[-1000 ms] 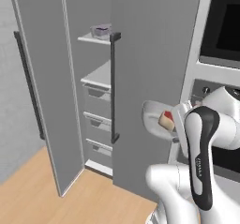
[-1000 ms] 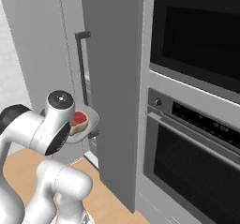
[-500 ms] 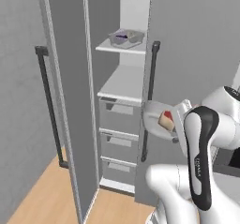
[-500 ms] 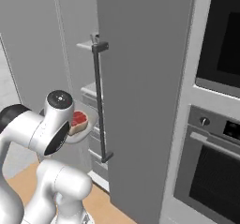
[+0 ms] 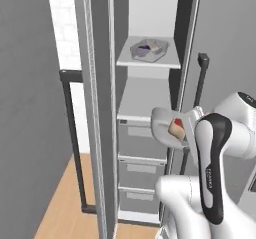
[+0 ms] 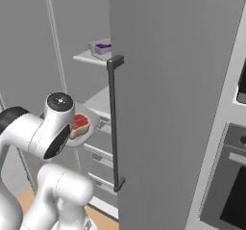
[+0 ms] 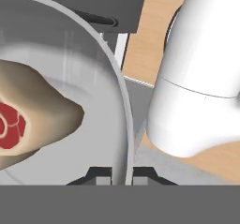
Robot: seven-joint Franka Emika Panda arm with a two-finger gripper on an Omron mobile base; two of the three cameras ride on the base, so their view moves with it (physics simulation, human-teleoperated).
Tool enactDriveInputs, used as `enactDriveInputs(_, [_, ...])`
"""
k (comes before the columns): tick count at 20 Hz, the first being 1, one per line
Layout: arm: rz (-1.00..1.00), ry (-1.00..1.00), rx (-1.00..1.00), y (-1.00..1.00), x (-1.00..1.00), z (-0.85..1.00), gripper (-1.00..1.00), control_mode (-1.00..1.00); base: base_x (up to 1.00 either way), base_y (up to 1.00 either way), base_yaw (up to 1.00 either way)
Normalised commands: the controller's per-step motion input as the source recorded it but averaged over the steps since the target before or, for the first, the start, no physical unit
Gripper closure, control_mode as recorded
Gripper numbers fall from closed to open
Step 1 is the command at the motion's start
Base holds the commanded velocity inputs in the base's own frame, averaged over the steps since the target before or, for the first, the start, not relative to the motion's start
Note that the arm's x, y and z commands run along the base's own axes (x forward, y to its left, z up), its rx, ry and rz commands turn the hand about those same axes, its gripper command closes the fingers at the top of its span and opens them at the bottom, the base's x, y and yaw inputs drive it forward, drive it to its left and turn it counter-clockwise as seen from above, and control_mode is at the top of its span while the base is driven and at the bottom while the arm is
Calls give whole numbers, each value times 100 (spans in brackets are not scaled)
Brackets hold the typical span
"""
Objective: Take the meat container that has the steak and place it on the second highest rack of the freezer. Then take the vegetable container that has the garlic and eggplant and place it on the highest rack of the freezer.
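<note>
- The highest rack (image 5: pixel 150 62) inside the freezer (image 5: pixel 145 98): flat light-grey board.
- On it, a pale vegetable container (image 5: pixel 148 49), something dark purple inside.
- Just under that rack, a second grey shelf board (image 5: pixel 142 100), above the drawers (image 5: pixel 141 143).

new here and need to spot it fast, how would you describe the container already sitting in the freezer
Find the tall grey freezer with its door swung open, then look at the highest rack. The container there is a shallow pale grey tray with something dark purple inside. The other tray, lower down at the robot's arm, carries the red steak instead.
</note>
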Motion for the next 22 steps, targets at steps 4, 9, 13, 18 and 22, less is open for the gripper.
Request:
enactDriveInputs(4, [0,0,0,0,0,0,100,100,49,7,-36])
enactDriveInputs(9, [0,0,0,0,0,0,100,100,10,21,-4])
enactDriveInputs(13, [0,0,0,0,0,0,100,100,47,45,-1])
enactDriveInputs(18, [0,0,0,0,0,0,100,100,72,11,-11])
enactDriveInputs(22, [-3,0,-4,14,17,-4,100,-100,51,28,-10])
